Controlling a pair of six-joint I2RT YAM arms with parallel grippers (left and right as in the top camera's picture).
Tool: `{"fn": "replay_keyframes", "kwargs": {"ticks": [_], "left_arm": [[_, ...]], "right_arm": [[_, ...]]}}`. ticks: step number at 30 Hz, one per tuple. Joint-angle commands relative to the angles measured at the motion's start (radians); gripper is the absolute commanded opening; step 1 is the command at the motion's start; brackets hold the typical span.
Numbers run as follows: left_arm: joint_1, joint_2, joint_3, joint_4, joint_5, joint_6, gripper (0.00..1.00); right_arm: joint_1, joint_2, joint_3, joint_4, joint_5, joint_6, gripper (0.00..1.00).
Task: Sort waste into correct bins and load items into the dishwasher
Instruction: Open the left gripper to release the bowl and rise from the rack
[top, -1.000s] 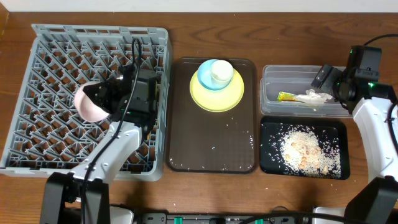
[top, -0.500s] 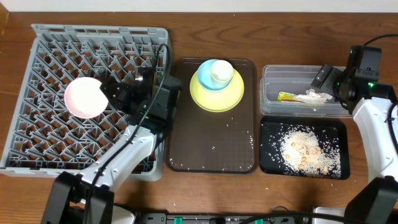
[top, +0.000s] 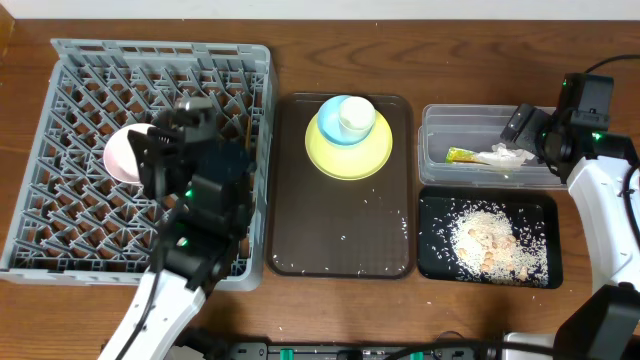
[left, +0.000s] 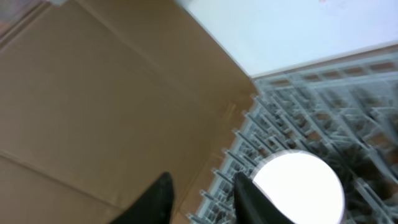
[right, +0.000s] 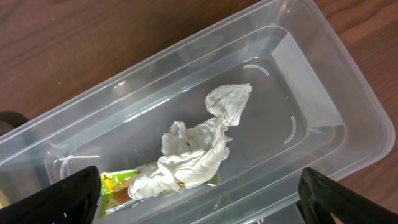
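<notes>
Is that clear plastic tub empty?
No, the clear tub holds a crumpled white tissue and a yellow-green wrapper.

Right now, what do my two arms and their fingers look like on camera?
Both share one build: the left arm and right arm have white links, black wrist units with small green lights, and loose black cables. The left fingers and right fingers are black, blunt and unmarked.

No text is legible; print on the snack wrapper (right: 118, 185) is too blurred.
</notes>
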Motion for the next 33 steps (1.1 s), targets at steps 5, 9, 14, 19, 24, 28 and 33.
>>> {"fn": "replay_keyframes", "kwargs": {"ticks": [5, 9, 14, 19, 24, 28, 33], "left_arm": [[0.186, 0.011, 0.154, -0.396, 0.74, -0.402, 0.59], [0.384, 0.106, 0.3, -0.542, 1.063, -0.406, 0.79], [0.491, 0.183, 0.344, -0.596, 1.158, -0.406, 0.84], [0.499, 0.205, 0.338, -0.621, 1.166, -0.417, 0.42], [0.499, 0.263, 0.335, -0.664, 1.164, -0.426, 0.4], [0.499, 0.345, 0.331, -0.659, 1.077, -0.43, 0.39], [0.499, 0.461, 0.331, -0.616, 0.985, -0.429, 0.39]], "right_arm": [[-0.008, -0.003, 0.004, -0.002, 0.004, 0.006, 0.99], [-0.008, -0.003, 0.004, -0.001, 0.004, 0.006, 0.99], [-0.008, -0.003, 0.004, -0.001, 0.004, 0.006, 0.99], [-0.008, -0.003, 0.004, -0.001, 0.005, 0.006, 0.99], [-0.008, -0.003, 0.004, -0.001, 0.005, 0.006, 0.99], [-0.008, -0.003, 0.004, -0.001, 0.004, 0.006, 0.99], [-0.008, -0.003, 0.004, -0.001, 0.005, 0.006, 0.99]]}}
